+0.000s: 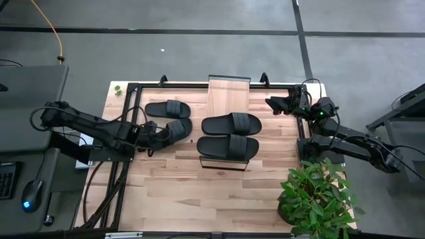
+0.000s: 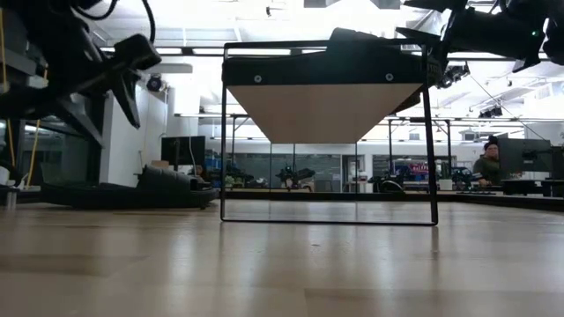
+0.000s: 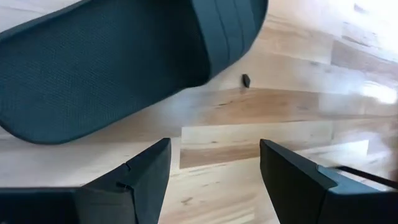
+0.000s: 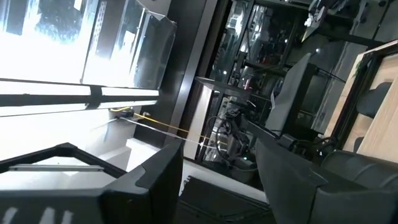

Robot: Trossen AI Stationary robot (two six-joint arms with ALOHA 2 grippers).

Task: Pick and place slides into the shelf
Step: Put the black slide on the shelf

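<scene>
Two black slides (image 1: 231, 123) (image 1: 228, 147) lie side by side, soles down, on the light wood plank of the shelf (image 1: 229, 93) in the middle of the table. Two more slides rest on the tabletop to its left, one farther (image 1: 168, 108) and one nearer (image 1: 178, 128). My left gripper (image 1: 154, 135) is open, low over the table just left of the nearer slide. In the left wrist view that slide's sole (image 3: 112, 62) lies just beyond the fingers and bare wood shows between them (image 3: 214, 146). My right gripper (image 1: 271, 103) hangs open and raised near the table's far right corner.
In the low view the shelf (image 2: 326, 106) stands on thin black legs with a slide (image 2: 370, 44) on top, and a slide (image 2: 132, 192) lies on the table to its left. A potted plant (image 1: 312, 196) stands at the near right corner. Bare tabletop (image 1: 199, 192) lies toward the near edge.
</scene>
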